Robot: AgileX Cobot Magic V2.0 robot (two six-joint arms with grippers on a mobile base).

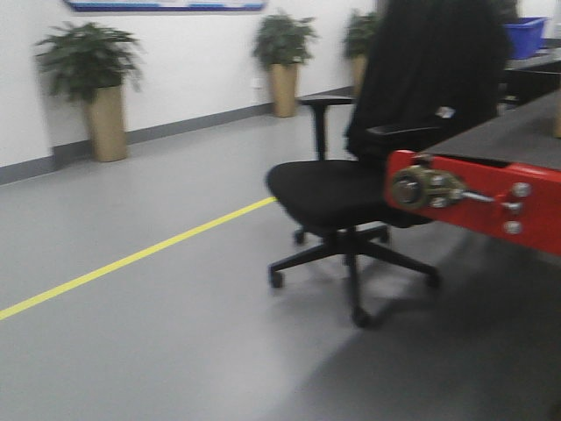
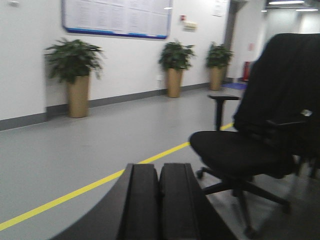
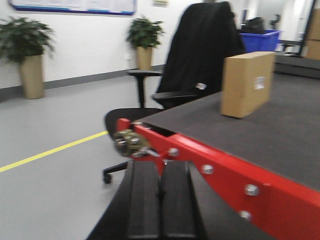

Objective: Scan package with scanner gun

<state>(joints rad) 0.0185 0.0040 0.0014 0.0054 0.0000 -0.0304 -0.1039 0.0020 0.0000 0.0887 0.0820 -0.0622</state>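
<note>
The package, a plain brown cardboard box with a small white label, stands upright on the dark table top in the right wrist view, well beyond my right gripper. That gripper is shut with nothing between its fingers and sits low beside the table's red edge. My left gripper is also shut and empty, and it points out over the grey floor. The scanner gun is out of view. All views are blurred.
A black office chair draped with a dark jacket stands close against the red table frame and its metal latch. A yellow line crosses the floor. Potted plants line the far wall. A blue bin sits behind the table.
</note>
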